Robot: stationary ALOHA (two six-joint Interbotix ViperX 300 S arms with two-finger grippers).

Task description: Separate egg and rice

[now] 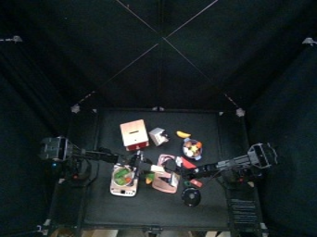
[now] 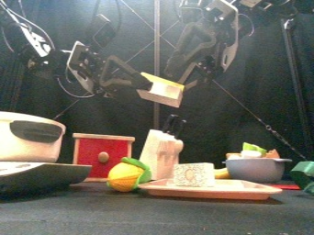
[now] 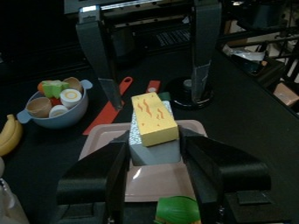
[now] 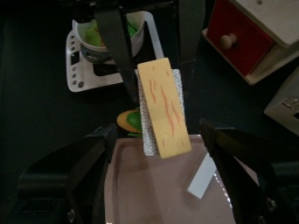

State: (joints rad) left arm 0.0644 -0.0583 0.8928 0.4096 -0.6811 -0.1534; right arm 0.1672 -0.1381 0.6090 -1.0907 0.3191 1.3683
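A sushi piece, a yellow egg slab (image 2: 160, 82) on a white rice block (image 2: 156, 95), hangs tilted in the air above the pink plate (image 2: 233, 192). My left gripper (image 2: 132, 84) and right gripper (image 2: 179, 77) meet at it from opposite sides, and both have their jaws wide around it. In the left wrist view the egg (image 3: 155, 118) faces up with the rice (image 3: 152, 150) between my jaws. In the right wrist view the egg (image 4: 163, 109) shows its orange-streaked face. A second white rice block (image 2: 193, 174) lies on the plate.
A bowl of toy food (image 2: 258, 167) stands at the right. A red drawer box (image 2: 102, 154), a white knife block (image 2: 160, 151), a yellow-green fruit (image 2: 125, 174) and a white cooker (image 2: 25, 138) stand at the left. A red knife (image 3: 111, 105) and a banana (image 3: 10, 136) lie near the bowl.
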